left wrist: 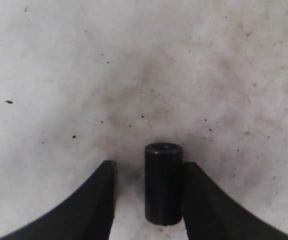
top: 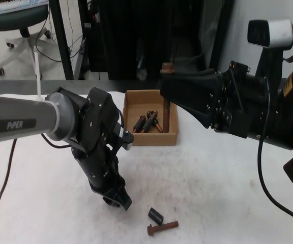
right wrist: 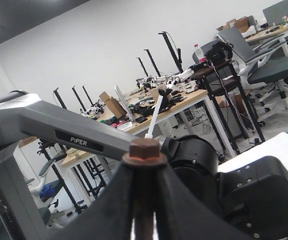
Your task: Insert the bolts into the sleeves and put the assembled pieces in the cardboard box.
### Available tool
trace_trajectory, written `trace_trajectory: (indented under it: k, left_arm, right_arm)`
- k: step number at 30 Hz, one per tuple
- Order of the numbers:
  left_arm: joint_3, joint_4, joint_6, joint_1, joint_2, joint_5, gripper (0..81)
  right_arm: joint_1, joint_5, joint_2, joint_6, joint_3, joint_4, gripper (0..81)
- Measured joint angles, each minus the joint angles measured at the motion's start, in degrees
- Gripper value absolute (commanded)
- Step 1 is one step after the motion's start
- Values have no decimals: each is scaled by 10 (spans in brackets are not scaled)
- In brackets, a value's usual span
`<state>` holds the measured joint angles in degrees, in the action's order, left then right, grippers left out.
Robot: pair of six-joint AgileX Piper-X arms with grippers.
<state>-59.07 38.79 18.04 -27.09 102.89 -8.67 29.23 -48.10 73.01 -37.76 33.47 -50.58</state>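
**Step in hand (judged):** grasp the sleeve [left wrist: 164, 182].

1. The left claw [left wrist: 149, 167] stands wide. Its fingers [left wrist: 96, 205] frame the sleeve, which lies on the bench [left wrist: 134, 60].
2. Centre the sleeve before closing. One finger looks closer to its side than the other, so an uneven close may roll it.
3. Grip at mid-length and leave the bore free for a bolt.

**View comparison:**

- The left wrist view gives the sideways alignment.
- The high view shows the claw tip hiding the sleeve.
- The right wrist view shows the right claw [right wrist: 144, 210] clamped on the held bolt [right wrist: 144, 150].
- The high view places that bolt upright over the cardboard box [top: 156, 138], where assembled pieces [top: 149, 122] lie.
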Motion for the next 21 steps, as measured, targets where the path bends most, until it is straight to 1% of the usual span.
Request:
trace_trajectory:
  k: [2, 3, 4, 7, 9, 17, 21]
  left_arm:
    - [0, 0, 0, 0, 0, 0, 397]
    - [0, 0, 0, 0, 0, 0, 383]
    - [0, 0, 0, 0, 0, 0, 347]
    - [0, -1, 0, 0, 0, 3, 160]
    - [0, -2, 0, 0, 0, 7, 3]
    - [-1, 12, 17, 0, 0, 8, 0]
    - [-1, 12, 10, 0, -8, 4, 0]
  right_arm:
    - [0, 0, 0, 0, 0, 0, 8]
    - [0, -1, 0, 0, 0, 0, 8]
    - [0, -1, 0, 0, 0, 0, 8]
    - [0, -1, 0, 0, 0, 0, 8]
    - [0, -3, 0, 0, 0, 0, 8]
    - [0, -3, 0, 0, 0, 0, 8]
    - [0, -3, 0, 0, 0, 0, 8]
